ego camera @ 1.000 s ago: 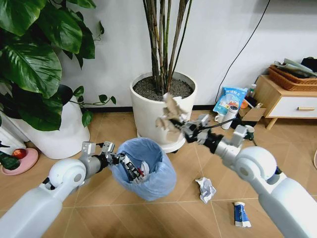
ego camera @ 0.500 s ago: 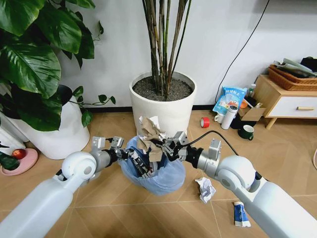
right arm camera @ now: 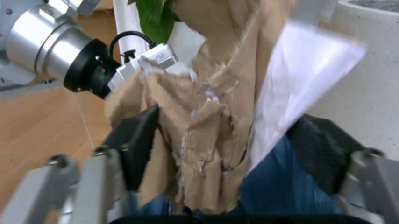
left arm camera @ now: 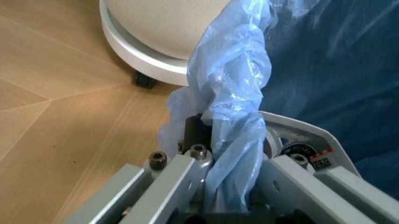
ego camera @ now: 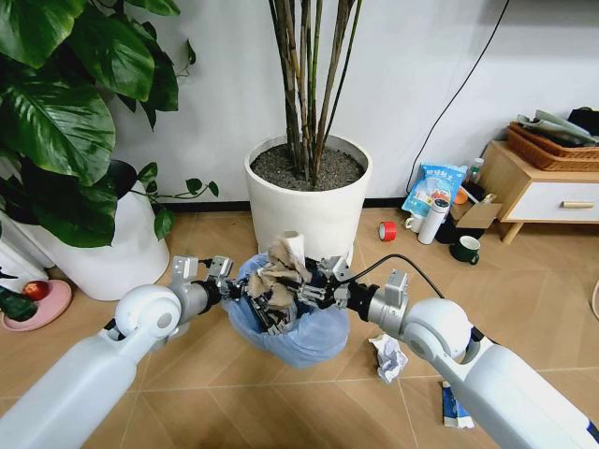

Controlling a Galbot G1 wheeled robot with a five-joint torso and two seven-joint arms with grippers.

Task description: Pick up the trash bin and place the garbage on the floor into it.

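Observation:
My left gripper is shut on the rim of the trash bin, pinching the light-blue bag between its fingers and holding the bin off the floor. Over the bin's mouth, my right gripper is letting go of a bulky crumpled brown-and-white paper wad. In the right wrist view the wad sits between wide-set fingers above the blue lining. More garbage lies on the floor to the right: a white paper wad and a blue-white packet.
A large white plant pot on a wheeled base stands right behind the bin. Another white pot and a pink plate are at the left. A red tape roll, bottle, mug and wooden cabinet are at the right.
My right gripper has swung left and down with the paper wad, from in front of the plant pot to just over the bin's mouth. The left gripper raised the bin slightly toward it.

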